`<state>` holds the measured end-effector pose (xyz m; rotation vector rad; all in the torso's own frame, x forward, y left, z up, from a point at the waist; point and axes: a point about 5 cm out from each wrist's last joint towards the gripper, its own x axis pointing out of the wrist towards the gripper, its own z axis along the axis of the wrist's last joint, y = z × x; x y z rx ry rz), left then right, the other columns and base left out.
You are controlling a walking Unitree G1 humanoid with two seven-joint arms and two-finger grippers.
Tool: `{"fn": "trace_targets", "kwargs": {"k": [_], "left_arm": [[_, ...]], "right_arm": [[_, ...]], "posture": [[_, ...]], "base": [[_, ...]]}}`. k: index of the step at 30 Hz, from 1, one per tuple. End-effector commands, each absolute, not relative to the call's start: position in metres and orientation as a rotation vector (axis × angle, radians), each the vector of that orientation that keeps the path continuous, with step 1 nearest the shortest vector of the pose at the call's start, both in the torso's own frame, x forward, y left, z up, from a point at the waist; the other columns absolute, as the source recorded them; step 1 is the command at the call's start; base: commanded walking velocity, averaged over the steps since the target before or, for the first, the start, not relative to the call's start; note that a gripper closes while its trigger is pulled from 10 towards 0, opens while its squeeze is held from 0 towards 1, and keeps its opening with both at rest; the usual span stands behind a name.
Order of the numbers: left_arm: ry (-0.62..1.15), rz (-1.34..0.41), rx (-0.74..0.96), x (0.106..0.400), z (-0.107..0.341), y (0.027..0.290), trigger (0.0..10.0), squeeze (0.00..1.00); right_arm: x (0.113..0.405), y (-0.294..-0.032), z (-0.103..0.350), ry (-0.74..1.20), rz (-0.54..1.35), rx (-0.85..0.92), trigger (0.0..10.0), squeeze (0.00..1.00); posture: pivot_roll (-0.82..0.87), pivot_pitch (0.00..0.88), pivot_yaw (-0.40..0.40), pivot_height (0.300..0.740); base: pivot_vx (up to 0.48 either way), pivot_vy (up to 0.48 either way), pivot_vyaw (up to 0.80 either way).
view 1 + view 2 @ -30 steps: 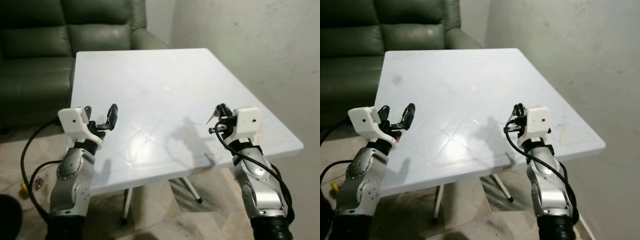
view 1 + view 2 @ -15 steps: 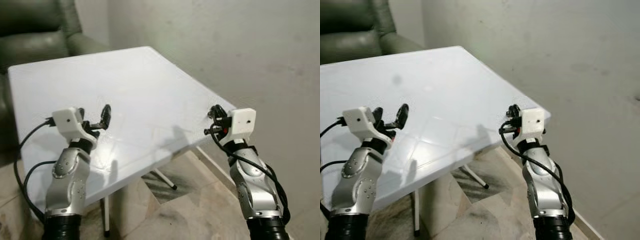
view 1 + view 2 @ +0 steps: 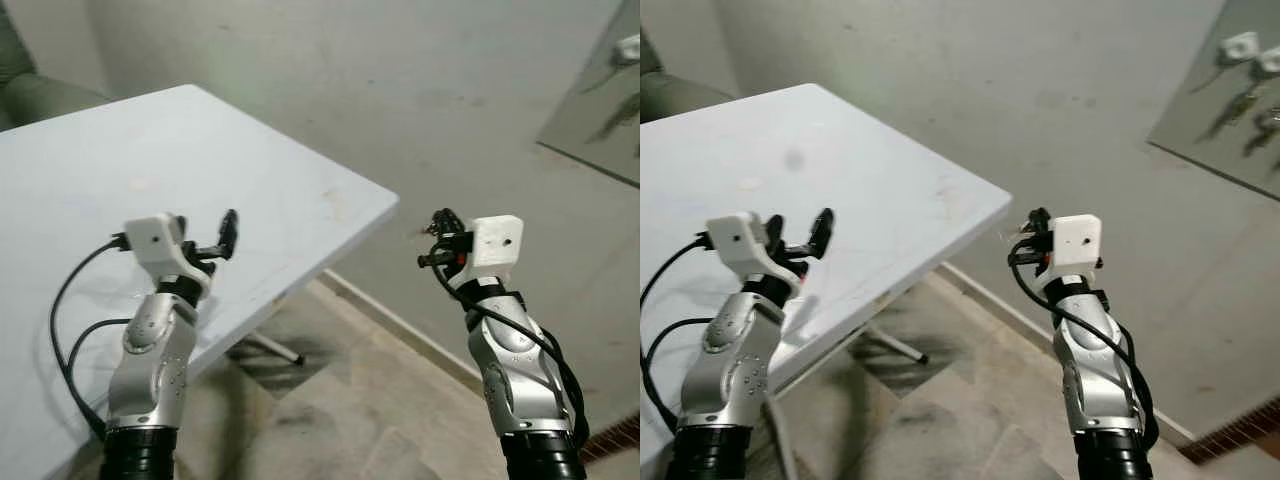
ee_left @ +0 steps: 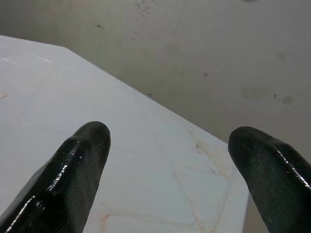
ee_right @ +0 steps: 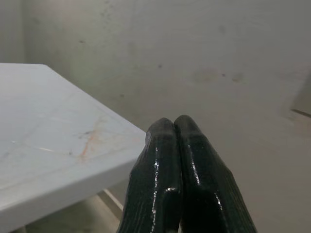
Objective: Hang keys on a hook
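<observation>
1. Table [image 3: 150,170] first, as your landmark: its white top takes up the left of your head views, with one corner pointing toward the grey wall [image 3: 350,80].
2. Your left gripper [image 3: 213,240] hovers over the table's near edge with its two black fingers [image 4: 80,165] spread wide and nothing between them. It looks parked there simply to stay out of the way.
3. Your right gripper [image 3: 437,238] is held out past the table's corner, over the floor, with its fingers [image 5: 180,179] pressed tight together. A small metallic bit pokes out at the tips, probably the keys [image 3: 424,235], pinched for carrying; it is too small for you to be sure.
4. Far right of the table, high on the wall, a tilted panel [image 3: 1230,110] carries small hanging objects, likely hooks with keys. That seems to be your target.
5. Compared with a second ago, your whole view has swung right: the sofa has almost left the frame, the table has slid left, and the panel has come in. Both arms keep the same pose.
</observation>
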<state>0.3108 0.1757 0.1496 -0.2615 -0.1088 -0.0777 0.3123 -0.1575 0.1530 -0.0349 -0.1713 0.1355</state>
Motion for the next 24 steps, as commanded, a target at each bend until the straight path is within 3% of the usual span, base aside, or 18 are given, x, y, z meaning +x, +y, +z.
{"fn": "trace_targets", "kwargs": {"k": [1,24], "left_arm": [[-0.126,-0.079,-0.244,0.3118,0.1562,0.1746,10.0,0.00],[-0.099,-0.072,-0.281,0.3143,0.1571,0.1698,10.0,0.00]], "right_arm": [[0.3135,-0.1591,0.1578,-0.186,0.130,-0.038,10.0,0.00],[0.3138,-0.1610,0.1594,-0.181,0.114,-0.046,10.0,0.00]], "posture": [[0.03,0.000,-0.064,0.732],[0.03,0.000,-0.064,0.732]], "base": [[0.000,0.000,-0.73],[0.000,0.000,-0.72]]}}
